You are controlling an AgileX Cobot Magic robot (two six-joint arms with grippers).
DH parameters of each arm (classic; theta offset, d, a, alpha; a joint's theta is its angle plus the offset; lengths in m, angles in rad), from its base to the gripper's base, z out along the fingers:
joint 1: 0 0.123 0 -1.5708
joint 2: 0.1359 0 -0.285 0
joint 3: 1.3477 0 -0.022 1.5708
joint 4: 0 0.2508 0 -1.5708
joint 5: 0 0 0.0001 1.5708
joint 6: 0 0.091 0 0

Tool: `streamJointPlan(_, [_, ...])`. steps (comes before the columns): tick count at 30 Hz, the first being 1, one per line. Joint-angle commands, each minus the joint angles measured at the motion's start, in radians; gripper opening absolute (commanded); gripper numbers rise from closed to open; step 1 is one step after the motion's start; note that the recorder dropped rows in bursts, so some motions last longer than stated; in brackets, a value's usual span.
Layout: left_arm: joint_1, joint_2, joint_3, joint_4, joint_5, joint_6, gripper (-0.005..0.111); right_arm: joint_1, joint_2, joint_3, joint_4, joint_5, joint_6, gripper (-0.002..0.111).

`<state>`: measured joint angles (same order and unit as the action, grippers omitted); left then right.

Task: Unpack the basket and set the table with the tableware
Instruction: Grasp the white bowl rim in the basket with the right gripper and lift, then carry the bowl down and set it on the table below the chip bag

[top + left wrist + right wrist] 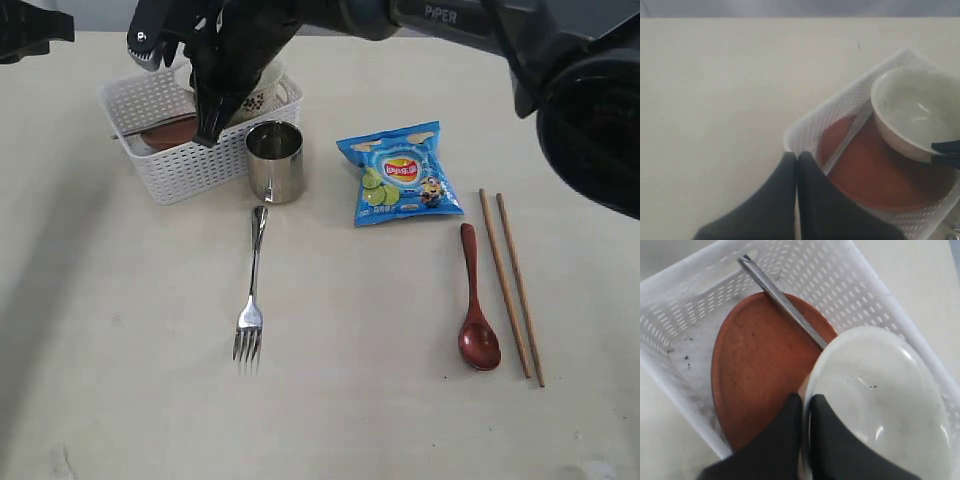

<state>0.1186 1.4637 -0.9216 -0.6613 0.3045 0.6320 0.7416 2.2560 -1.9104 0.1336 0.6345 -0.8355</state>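
Note:
The white basket [190, 160] stands at the table's [120, 350] back left and holds the cream bowl [880, 400], the reddish-brown plate [760, 365] and the knife [782, 300]. My right gripper [806, 402] reaches across into the basket and is shut on the bowl's rim, one finger inside and one outside. My left gripper [797, 160] is shut with nothing in it, hovering off the basket's [840, 107] outer corner. On the table lie the steel cup [275, 160], fork [252, 295], dark red spoon [475, 300] and chopsticks [510, 285].
A blue chip bag [400, 175] lies right of the cup. The cup stands close against the basket's near right corner. The right arm's dark body [560, 70] crosses the back of the scene.

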Motion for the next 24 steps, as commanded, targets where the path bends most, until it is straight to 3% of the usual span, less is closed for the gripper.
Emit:
streamJointPlan(1, [0.003, -0.011, 0.008, -0.005, -0.01, -0.004, 0.0, -0.002, -0.079, -0.008, -0.019, -0.006, -0.005, 0.0])
streamJointPlan(5, [0.003, -0.011, 0.008, -0.005, -0.01, -0.004, 0.0, 0.017, -0.157, -0.008, -0.017, 0.016, -0.001, 0.0])
streamJointPlan(9, [0.003, -0.011, 0.008, -0.005, -0.01, -0.004, 0.0, 0.036, -0.252, -0.008, -0.041, 0.161, 0.025, 0.0])
streamJointPlan(16, [0.003, -0.011, 0.008, -0.048, -0.008, -0.002, 0.0, 0.12, -0.372, -0.006, -0.345, 0.47, 0.415, 0.0])
streamJointPlan(20, [0.003, -0.011, 0.008, -0.048, -0.003, -0.002, 0.0, 0.191, -0.424, 0.006, -0.391, 0.587, 0.531, 0.0])
streamJointPlan(24, [0.003, -0.011, 0.008, -0.048, 0.004, -0.002, 0.0, 0.307, -0.517, 0.207, -0.514, 0.587, 0.717, 0.0])
